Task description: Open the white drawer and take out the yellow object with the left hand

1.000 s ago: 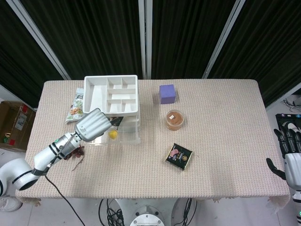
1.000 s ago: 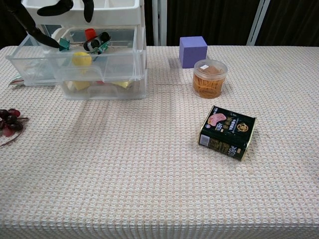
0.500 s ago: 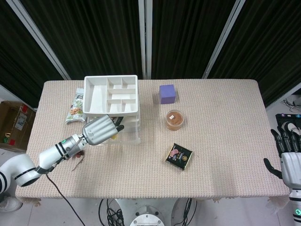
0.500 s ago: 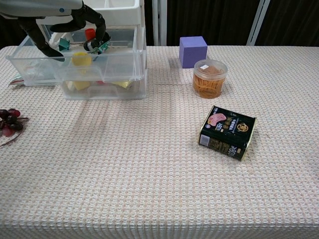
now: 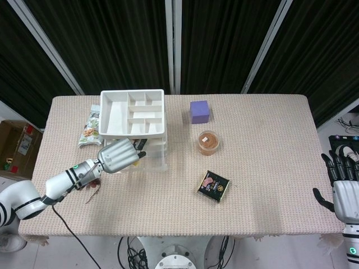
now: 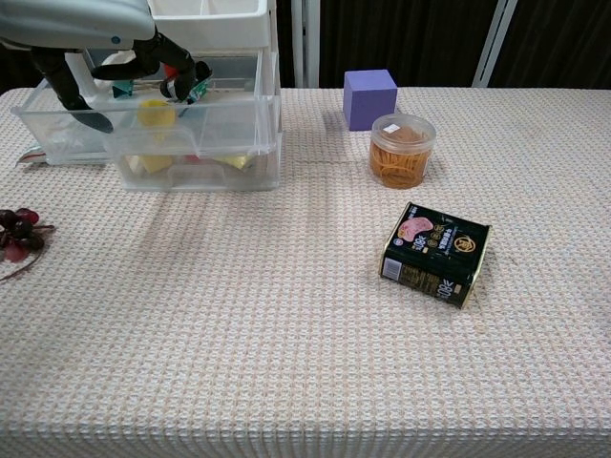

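The white drawer unit (image 5: 133, 120) stands at the back left of the desk (image 5: 263, 168), and its clear upper drawer (image 6: 57, 119) is pulled out toward the front. The left hand (image 5: 119, 155) reaches down into that open drawer, its dark fingers (image 6: 162, 62) spread and curled over the contents; whether they touch anything cannot be told. The yellow object (image 6: 157, 113) lies inside the drawer just below those fingers, beside a small black and green item (image 6: 187, 86). The right hand (image 5: 343, 182) hangs off the right end of the desk, well apart from everything, its fingers spread and holding nothing. A purple cube (image 5: 199, 111) sits to the right of the drawer unit, with a round clear tub of rubber bands (image 6: 402, 150) just in front of it and a dark tin (image 6: 435, 253) nearer the front. A snack packet (image 5: 91, 129) lies left of the unit, and a dark red bunch of grapes (image 6: 17, 236) rests near the left edge.
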Motion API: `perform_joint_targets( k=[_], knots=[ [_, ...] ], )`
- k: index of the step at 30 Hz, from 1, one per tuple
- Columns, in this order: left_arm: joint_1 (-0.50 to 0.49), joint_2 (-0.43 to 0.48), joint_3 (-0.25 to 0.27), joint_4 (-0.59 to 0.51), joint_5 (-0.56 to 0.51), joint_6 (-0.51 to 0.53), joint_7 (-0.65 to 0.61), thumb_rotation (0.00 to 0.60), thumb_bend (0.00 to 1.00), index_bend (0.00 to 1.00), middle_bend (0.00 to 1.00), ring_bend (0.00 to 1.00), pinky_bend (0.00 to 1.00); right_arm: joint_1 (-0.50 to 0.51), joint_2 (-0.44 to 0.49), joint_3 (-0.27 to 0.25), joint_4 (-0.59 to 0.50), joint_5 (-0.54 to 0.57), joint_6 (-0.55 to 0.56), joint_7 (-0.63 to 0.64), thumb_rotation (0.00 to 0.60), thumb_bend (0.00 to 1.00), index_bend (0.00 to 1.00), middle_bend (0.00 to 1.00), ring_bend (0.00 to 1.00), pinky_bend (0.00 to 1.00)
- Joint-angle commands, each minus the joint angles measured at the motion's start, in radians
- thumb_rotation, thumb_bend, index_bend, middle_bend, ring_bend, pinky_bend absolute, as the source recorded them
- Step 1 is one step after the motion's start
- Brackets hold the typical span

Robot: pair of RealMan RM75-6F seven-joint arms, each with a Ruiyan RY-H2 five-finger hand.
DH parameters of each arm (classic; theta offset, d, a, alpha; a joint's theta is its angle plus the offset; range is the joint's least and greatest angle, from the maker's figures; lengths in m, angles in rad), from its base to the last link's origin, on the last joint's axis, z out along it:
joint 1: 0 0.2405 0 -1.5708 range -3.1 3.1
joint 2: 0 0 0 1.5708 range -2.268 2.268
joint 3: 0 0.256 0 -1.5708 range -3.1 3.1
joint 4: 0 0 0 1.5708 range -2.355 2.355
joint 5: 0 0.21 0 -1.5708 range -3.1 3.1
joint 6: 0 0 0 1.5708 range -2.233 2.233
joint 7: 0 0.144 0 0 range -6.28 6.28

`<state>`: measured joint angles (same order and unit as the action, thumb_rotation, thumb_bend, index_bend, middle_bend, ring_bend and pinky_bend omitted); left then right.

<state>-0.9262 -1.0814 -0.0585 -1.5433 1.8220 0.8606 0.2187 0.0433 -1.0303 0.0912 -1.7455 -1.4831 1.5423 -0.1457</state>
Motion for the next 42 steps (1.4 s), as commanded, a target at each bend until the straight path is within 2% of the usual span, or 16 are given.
perform_joint_targets(
  k=[1, 8, 16, 21, 30, 35, 38, 42],
  knots=[
    [-0.005, -0.006, 0.007, 0.007, 0.000, -0.003, -0.004, 0.600, 0.06, 0.37, 0.75, 0.88, 1.00, 0.001, 0.000, 0.001, -0.001, 0.002, -0.002, -0.002, 0.600, 0.20, 0.00, 0.00, 0.00, 0.00],
    [-0.013, -0.010, 0.023, 0.012, -0.011, -0.014, -0.013, 0.600, 0.07, 0.40, 0.75, 0.88, 1.00, 0.000, 0.002, 0.002, -0.001, 0.007, -0.003, -0.002, 0.600, 0.20, 0.00, 0.00, 0.00, 0.00],
    [-0.020, -0.013, 0.039, 0.020, -0.014, -0.017, -0.024, 0.600, 0.28, 0.43, 0.74, 0.88, 1.00, -0.001, 0.000, 0.001, -0.001, 0.006, -0.003, -0.002, 0.600, 0.20, 0.00, 0.00, 0.00, 0.00],
    [-0.012, -0.012, 0.042, 0.015, -0.014, 0.020, -0.056, 0.600, 0.41, 0.49, 0.75, 0.88, 1.00, -0.003, 0.001, 0.001, 0.003, 0.006, 0.000, 0.004, 0.600, 0.20, 0.00, 0.00, 0.00, 0.00],
    [0.043, 0.025, -0.012, -0.039, -0.052, 0.180, -0.076, 0.600, 0.40, 0.49, 0.75, 0.88, 1.00, -0.002, -0.003, 0.002, 0.021, -0.001, 0.002, 0.027, 0.600, 0.20, 0.00, 0.00, 0.00, 0.00],
    [0.082, 0.014, -0.026, -0.113, -0.010, 0.295, -0.035, 0.600, 0.40, 0.48, 0.75, 0.88, 1.00, 0.002, -0.007, 0.003, 0.034, -0.008, -0.001, 0.041, 0.600, 0.20, 0.00, 0.00, 0.00, 0.00],
    [0.087, -0.025, -0.014, -0.148, 0.030, 0.305, 0.022, 0.600, 0.40, 0.48, 0.75, 0.87, 1.00, 0.005, -0.010, 0.002, 0.042, -0.012, -0.005, 0.048, 0.600, 0.20, 0.00, 0.00, 0.00, 0.00],
    [0.068, -0.108, 0.004, -0.166, 0.062, 0.242, 0.121, 0.600, 0.39, 0.48, 0.75, 0.88, 1.00, 0.005, -0.013, -0.003, 0.052, -0.021, -0.005, 0.060, 0.600, 0.20, 0.00, 0.00, 0.00, 0.00]
  ],
)
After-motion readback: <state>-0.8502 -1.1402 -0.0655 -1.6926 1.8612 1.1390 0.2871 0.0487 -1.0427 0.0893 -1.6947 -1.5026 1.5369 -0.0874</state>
